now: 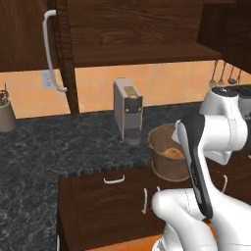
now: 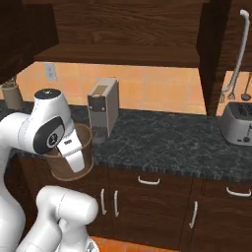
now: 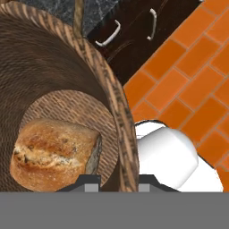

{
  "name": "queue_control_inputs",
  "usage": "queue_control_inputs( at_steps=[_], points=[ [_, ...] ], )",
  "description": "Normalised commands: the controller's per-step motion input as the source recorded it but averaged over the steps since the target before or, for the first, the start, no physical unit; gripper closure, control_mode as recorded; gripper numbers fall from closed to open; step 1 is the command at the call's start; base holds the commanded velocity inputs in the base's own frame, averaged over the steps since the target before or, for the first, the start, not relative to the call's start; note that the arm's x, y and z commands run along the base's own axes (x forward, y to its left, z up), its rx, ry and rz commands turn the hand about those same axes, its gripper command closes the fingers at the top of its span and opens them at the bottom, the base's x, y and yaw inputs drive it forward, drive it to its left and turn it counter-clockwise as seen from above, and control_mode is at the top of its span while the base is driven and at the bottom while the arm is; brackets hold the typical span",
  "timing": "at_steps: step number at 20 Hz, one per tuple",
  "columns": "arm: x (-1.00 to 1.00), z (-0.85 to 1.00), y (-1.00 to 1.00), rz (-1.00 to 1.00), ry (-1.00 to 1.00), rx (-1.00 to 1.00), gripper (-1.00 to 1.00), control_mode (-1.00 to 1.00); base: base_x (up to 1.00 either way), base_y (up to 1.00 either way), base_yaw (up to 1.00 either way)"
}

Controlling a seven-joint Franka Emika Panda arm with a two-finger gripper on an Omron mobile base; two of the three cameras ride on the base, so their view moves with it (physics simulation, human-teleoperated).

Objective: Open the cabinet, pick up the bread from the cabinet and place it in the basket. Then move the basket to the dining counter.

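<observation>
In the air in front of the black tabletop [image 1: 59, 142], basket [image 3: 58, 67] with bread [image 3: 53, 154] lying at six o'clock inside; jaws nearly closed, pinching the basket rim at three o'clock.

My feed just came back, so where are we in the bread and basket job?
Done: the cabinet is open and the bread lies in the basket. In hand: the hand is shut on the basket's rim. Left: carrying the basket to the dining counter.
</observation>
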Motion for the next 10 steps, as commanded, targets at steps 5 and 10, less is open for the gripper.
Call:
queue_control_inputs(
  at_steps=[5, 10],
  points=[
    [0.0, 0.0, 0.0, 0.0, 0.0, 0.0, 1.0, 1.0, -0.53, -0.54, -0.56],
    [0.0, 0.0, 0.0, 0.0, 0.0, 0.0, 1.0, 1.0, -0.08, -0.16, -0.88]
  ],
)
